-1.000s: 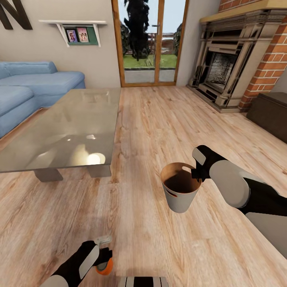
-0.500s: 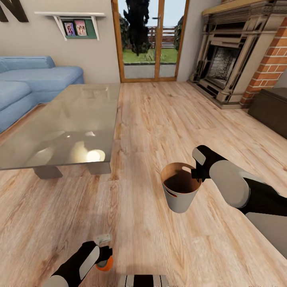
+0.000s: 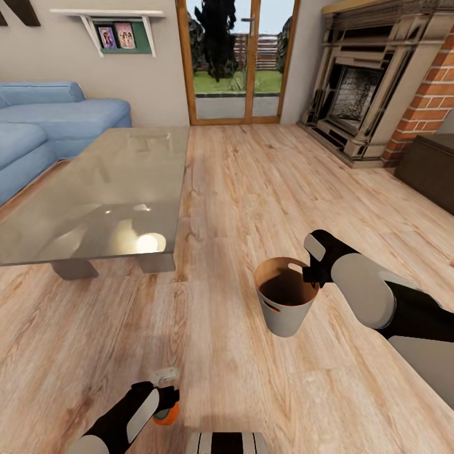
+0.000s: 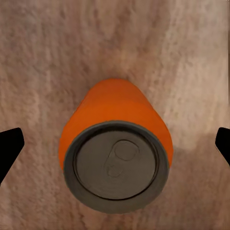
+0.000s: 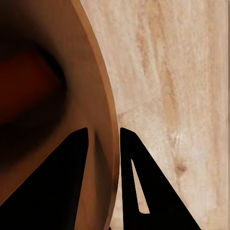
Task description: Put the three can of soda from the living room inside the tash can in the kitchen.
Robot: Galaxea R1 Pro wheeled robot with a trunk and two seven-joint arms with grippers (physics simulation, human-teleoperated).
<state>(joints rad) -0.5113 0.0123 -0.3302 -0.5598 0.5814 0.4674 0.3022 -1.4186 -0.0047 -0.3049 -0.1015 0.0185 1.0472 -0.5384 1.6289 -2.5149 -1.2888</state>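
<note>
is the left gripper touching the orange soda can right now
Apart. In the left wrist view the orange can sits centred between the left gripper, its dark fingertips at the picture edges with bare floor between them and the can.

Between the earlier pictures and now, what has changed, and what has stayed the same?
Mainly the camera moved: table, sofa and fireplace all shifted together. The left claw moved down slightly over the orange can on the floor, open around it. The right claw stayed shut on the trash can rim.

Upright orange soda can (image 4: 115, 158) on floor — grey-brown bin (image 3: 285, 306) upright, apart.
</note>
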